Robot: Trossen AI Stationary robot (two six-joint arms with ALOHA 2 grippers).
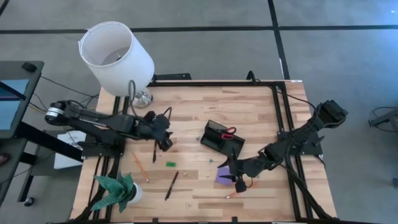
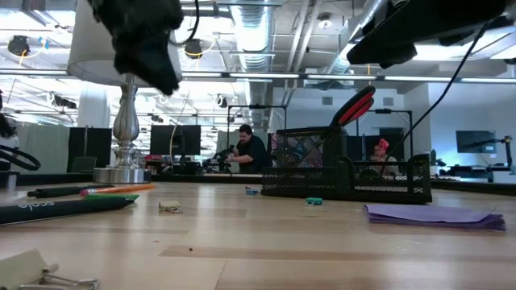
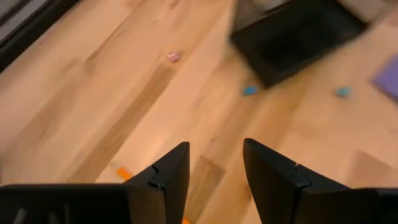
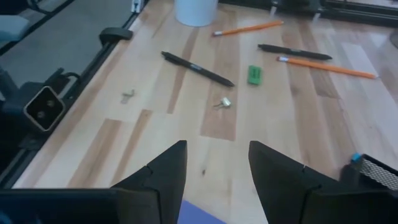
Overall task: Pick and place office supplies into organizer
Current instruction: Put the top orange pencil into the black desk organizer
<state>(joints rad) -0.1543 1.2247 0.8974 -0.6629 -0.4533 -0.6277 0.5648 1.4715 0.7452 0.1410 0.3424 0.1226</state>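
While both dark arms hang over a pale, plank-grained wooden table [image 1: 249, 106], the black mesh organizer [image 1: 222, 137] sits at centre frame in the overhead view, red-handled scissors [image 1: 229, 132] standing in its taller section. At left of centre, the left gripper [image 1: 166, 142] holds its angular black fingers [image 3: 168, 177] apart around nothing, bare wood showing between them. At lower right of centre, the right gripper [image 1: 235, 175] is likewise spread and empty above the flat purple note pad [image 1: 222, 177]. Loose supplies lie scattered toward the lower left: thin orange pencils [image 1: 140, 167], a slim black pen [image 1: 171, 185] and a small green piece [image 1: 170, 164]. A white drum-shaded lamp [image 1: 117, 57] with a chrome base occupies the upper left, a leafy green plant [image 1: 114, 190] the lower left. Beyond the table, the level view shows an open workshop with exposed ceiling ducts, monitors and seated people [image 2: 247, 151].
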